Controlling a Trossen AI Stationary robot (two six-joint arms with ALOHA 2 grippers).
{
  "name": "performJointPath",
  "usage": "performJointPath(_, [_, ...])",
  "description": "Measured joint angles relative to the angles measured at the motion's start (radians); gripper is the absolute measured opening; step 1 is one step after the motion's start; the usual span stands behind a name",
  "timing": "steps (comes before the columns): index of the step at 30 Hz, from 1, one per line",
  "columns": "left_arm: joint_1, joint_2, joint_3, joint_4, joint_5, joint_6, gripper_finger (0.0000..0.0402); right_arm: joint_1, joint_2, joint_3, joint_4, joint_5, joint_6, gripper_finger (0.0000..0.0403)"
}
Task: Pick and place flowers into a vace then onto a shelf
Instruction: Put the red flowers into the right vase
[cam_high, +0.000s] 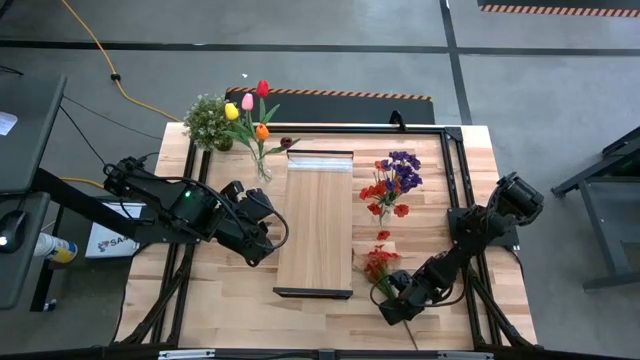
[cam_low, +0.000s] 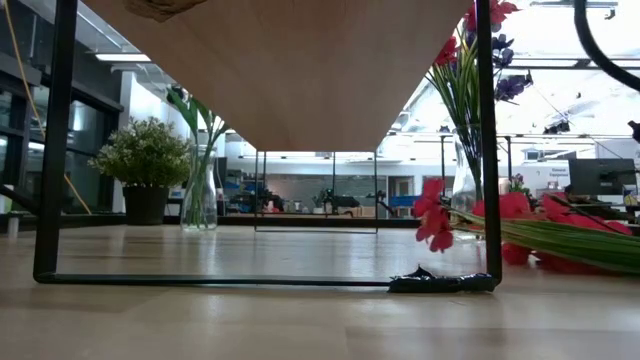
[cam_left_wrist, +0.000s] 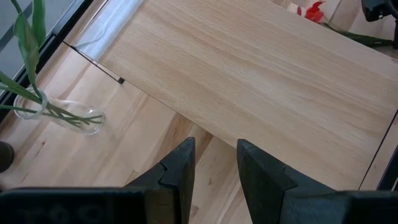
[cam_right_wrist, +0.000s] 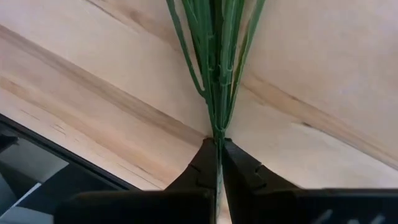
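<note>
A red-petalled spray (cam_high: 380, 262) lies on the table near the front right, its blooms also in the low view (cam_low: 520, 228). My right gripper (cam_high: 393, 306) is shut on its green stems. The light-wood shelf (cam_high: 318, 222) sits mid-table, raised on a black frame (cam_low: 487, 150). A glass vase (cam_high: 263, 168) with tulips (cam_high: 250, 105) stands at the shelf's far left corner. A second vase (cam_low: 465, 185) right of the shelf holds purple and red flowers (cam_high: 395, 180). My left gripper (cam_left_wrist: 214, 171) hovers open over the shelf's left edge, with nothing between its fingers. My right gripper pinches the bundle of green stems (cam_right_wrist: 217, 127) between its two fingers (cam_right_wrist: 202, 169). The fingers slant down from the table's near right side, and the stems run on away from their tips. The spray's blooms lie low on the tabletop.
A bushy potted plant (cam_high: 208, 120) stands at the far left corner. A loose red bloom (cam_high: 383, 235) lies between the second vase and the spray. Black frame rails (cam_high: 450, 170) run along the table's sides. Bare tabletop lies in front of the shelf.
</note>
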Motion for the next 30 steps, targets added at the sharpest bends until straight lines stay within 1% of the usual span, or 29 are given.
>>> performJointPath(4, [0.000, 0.000, 0.000, 0.000, 0.000, 0.000, 0.0152, 0.010, -0.031, -0.001, -0.057, 0.006, -0.003, 0.0002])
performJointPath(8, [0.000, 0.000, 0.000, 0.000, 0.000, 0.000, 0.0152, 0.015, -0.091, -0.004, -0.209, 0.011, -0.006, 0.0001])
performJointPath(11, [0.000, 0.000, 0.000, 0.000, 0.001, 0.000, 0.0152, 0.023, -0.151, -0.007, -0.327, 0.011, -0.005, 0.0001])
performJointPath(17, [0.000, 0.000, 0.000, 0.001, 0.003, 0.000, 0.0152, 0.044, -0.284, -0.005, -0.474, 0.011, 0.004, 0.0000])
performJointPath(24, [0.000, 0.000, 0.000, 0.006, 0.003, 0.000, 0.0152, 0.069, -0.427, -0.004, -0.555, 0.012, 0.004, 0.0000])
performJointPath(30, [0.000, 0.000, 0.000, 0.005, -0.002, 0.000, 0.0152, 0.119, -0.553, -0.003, -0.563, -0.032, 0.007, 0.0000])
